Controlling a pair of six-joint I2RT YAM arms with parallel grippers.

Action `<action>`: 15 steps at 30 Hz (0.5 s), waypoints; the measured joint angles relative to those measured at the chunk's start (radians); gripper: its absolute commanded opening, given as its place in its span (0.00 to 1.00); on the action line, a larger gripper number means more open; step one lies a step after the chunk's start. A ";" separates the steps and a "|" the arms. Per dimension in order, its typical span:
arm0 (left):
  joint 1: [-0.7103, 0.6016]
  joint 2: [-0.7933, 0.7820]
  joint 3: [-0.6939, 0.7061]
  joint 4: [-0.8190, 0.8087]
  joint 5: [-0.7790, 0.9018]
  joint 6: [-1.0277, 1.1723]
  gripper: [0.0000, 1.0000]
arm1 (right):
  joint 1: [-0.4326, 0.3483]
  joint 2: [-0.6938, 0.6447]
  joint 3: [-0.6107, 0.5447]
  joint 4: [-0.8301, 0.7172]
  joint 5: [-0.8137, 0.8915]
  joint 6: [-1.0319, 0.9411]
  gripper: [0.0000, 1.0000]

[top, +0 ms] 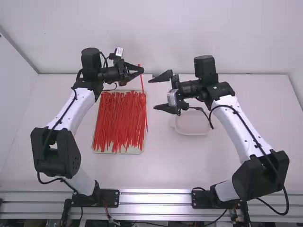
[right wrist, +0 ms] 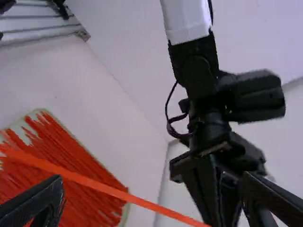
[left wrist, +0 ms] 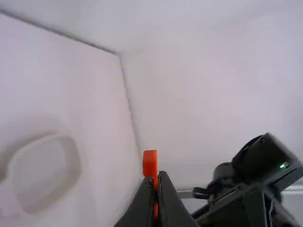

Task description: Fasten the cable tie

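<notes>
Your left claw [top: 140, 70] is pressed together on a single red cable tie [top: 141, 84], pinching it just below its head. The strap hangs down over the far end of the pile of red ties [top: 120, 120], which lies on a tray [top: 118, 152] on the left side of the white tabletop [top: 189, 156]. Your right claw [top: 154, 93] is spread wide just beside the held tie, apart from it, raised over a shallow clear dish [top: 191, 127].

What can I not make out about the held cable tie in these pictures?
Tail tip: in the high view, the cable tie blends into the pile of ties.
Strap below the head: in the left wrist view, the left gripper covers it.
Head slot: too small in every view.
</notes>
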 measured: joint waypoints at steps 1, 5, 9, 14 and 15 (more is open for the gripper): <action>0.000 0.000 0.000 0.001 0.005 -0.042 0.02 | -0.003 0.000 0.000 0.000 -0.009 -0.047 0.98; 0.001 0.000 0.000 0.029 0.004 -0.166 0.02 | -0.006 0.000 0.000 0.002 -0.049 -0.217 0.98; 0.005 0.000 0.000 0.078 -0.009 -0.263 0.02 | 0.003 0.000 -0.013 0.055 -0.074 -0.334 0.98; 0.009 0.000 0.000 0.134 -0.016 -0.352 0.02 | 0.040 0.000 -0.053 0.123 -0.102 -0.404 0.98; 0.009 0.000 0.000 0.134 -0.017 -0.353 0.02 | 0.042 0.000 -0.056 0.128 -0.103 -0.405 0.98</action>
